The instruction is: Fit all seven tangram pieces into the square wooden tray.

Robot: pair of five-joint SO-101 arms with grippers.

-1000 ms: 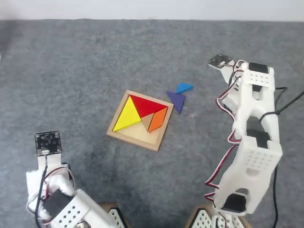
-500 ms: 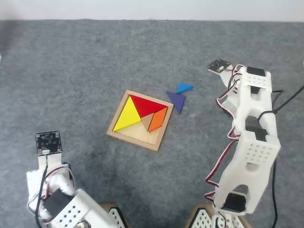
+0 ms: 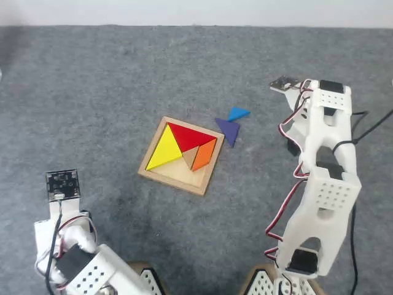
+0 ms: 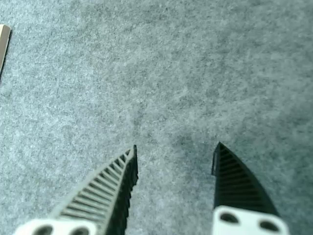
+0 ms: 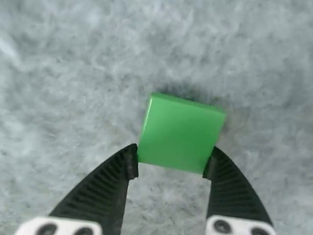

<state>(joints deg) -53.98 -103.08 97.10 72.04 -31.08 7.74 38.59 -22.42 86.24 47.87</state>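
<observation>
– Green square (image 5: 181,133), where is it?
– Flat on the grey felt table (image 3: 92,80), right side, well apart from the wooden tray (image 3: 181,172). Right claw (image 5: 172,156) is about half open, tips flanking the square's near corners.
– Left claw (image 4: 176,147)?
– Fingers apart too, over felt, near left.
– Tray contents?
– Yellow triangle (image 3: 164,150), red triangle (image 3: 190,135) and orange piece (image 3: 204,155) are inside. Purple triangle (image 3: 229,129) and blue triangle (image 3: 237,114) lie just right of it.

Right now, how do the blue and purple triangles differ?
The blue triangle is lighter and smaller; the purple triangle is darker and larger. The purple triangle lies nearer the tray, the blue triangle beyond it. Both lie flat on the felt, outside the tray, close together.
</observation>
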